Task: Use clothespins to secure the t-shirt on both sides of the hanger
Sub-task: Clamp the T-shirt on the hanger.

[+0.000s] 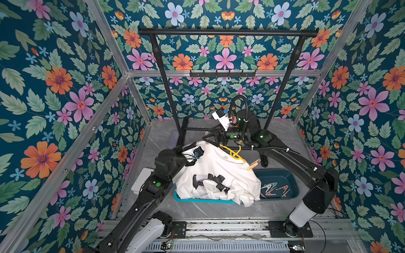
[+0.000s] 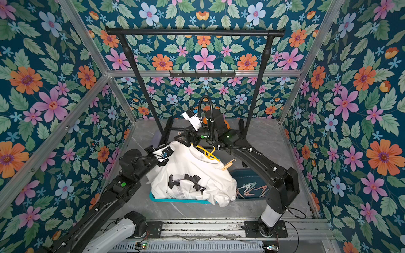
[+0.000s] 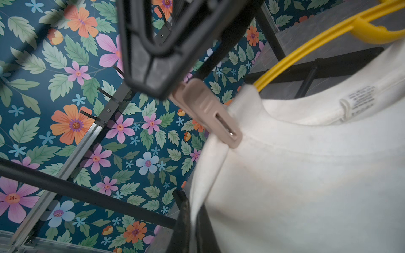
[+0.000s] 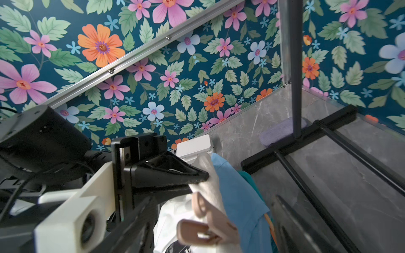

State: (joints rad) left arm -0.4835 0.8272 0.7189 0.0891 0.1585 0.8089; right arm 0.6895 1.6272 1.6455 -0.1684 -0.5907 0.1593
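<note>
On the t-shirt (image 1: 219, 170), right hand (image 4: 240, 190) gapes around a clipped clothespin (image 3: 208, 111).

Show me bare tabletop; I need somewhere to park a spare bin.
Free: the tabletop strip between the teal tray and the front rail, and the far corner between the rack post and right wall. Crowded: the middle, where t-shirt and clothespin bin sit.
</note>
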